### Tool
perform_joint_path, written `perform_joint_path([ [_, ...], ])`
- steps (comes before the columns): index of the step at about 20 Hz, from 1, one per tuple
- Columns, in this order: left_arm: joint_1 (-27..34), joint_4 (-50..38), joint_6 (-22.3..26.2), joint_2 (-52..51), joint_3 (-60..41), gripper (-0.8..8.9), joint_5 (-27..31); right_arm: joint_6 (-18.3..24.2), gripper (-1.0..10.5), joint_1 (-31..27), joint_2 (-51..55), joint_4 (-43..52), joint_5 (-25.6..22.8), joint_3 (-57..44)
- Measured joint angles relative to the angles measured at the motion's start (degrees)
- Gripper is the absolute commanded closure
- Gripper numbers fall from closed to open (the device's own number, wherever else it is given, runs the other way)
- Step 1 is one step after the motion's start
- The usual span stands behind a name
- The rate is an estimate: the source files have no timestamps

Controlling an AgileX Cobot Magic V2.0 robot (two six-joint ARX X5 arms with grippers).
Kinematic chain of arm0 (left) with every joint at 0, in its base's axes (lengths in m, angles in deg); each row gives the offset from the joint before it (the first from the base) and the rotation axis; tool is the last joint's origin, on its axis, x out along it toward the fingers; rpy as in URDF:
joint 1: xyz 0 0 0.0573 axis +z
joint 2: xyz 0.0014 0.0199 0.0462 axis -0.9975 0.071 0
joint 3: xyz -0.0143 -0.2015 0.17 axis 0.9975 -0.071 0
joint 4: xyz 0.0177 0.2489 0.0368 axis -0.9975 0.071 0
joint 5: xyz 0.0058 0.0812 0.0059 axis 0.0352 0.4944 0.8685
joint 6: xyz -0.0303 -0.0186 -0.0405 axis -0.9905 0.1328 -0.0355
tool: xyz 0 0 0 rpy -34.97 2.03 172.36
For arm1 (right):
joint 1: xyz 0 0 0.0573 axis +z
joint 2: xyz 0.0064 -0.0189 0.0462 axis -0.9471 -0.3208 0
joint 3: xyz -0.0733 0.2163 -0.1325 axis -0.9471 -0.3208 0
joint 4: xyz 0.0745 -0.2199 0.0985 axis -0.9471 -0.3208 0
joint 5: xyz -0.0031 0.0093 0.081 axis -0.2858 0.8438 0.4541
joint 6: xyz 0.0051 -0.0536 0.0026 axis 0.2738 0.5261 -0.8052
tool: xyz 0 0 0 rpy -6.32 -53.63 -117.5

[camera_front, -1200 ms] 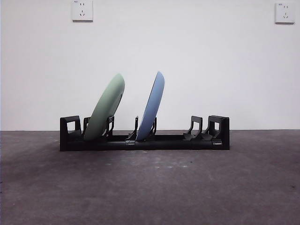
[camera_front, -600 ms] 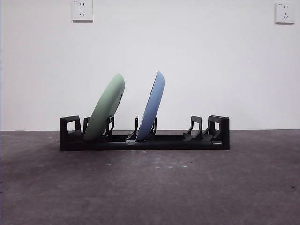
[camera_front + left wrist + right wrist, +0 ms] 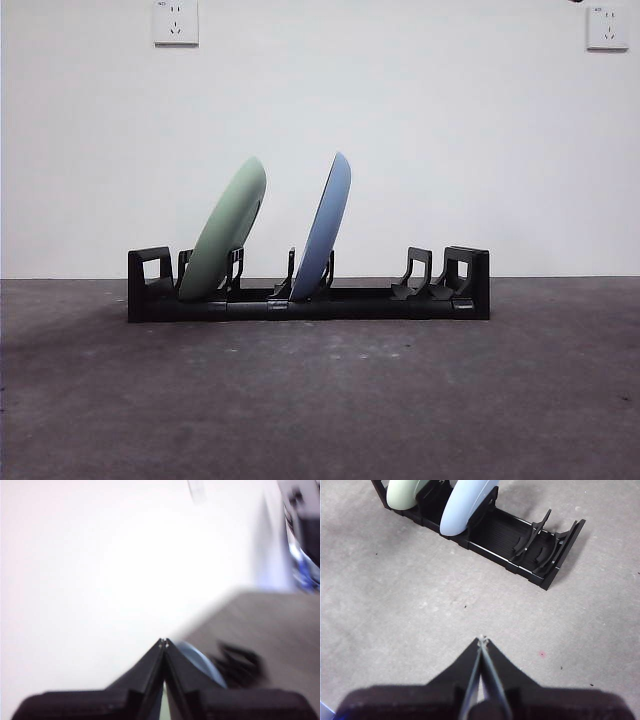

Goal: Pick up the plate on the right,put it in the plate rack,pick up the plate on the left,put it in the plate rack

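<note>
The gray bench (image 3: 320,400) is the biggest thing, with a white wall (image 3: 400,130) behind it. The long black plate rack (image 3: 308,285) sits on the bench near the wall. A green plate (image 3: 224,230) leans in a slot near the rack's left end as seen from the front. A blue plate (image 3: 322,228) leans in a slot near the middle. Both plates tilt the same way, and they do not touch each other. The slots at the other end hold nothing. The right gripper (image 3: 482,639) hangs above the bare bench, away from the rack, with its fingers together. The left gripper (image 3: 163,642) is up in the air too, fingers together, holding nothing. Two small white wall sockets (image 3: 176,22) sit high on the wall.
</note>
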Motion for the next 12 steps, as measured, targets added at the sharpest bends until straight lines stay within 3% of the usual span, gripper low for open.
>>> perform_joint_path([
  [3, 5.84, -25.92, 0.83, -10.58, -17.86, 8.17, -0.28, 0.00, 9.5, 0.00, 0.00, 0.00, 0.00, 0.00],
  [4, 7.19, -30.47, 1.01, -13.86, -22.93, 8.17, -0.48, 0.00, 9.5, 0.00, 0.00, 0.00, 0.00, 0.00],
  [9, 11.28, -27.89, 1.01, -23.50, -43.60, 8.17, 2.84, 0.00, 9.5, 0.00, 0.00, 0.00, -0.02, 0.00],
  [12, 11.63, -23.67, 0.96, -28.83, -49.29, 8.17, 4.35, 0.00, 9.5, 0.00, 0.00, 0.00, -0.02, 0.00],
])
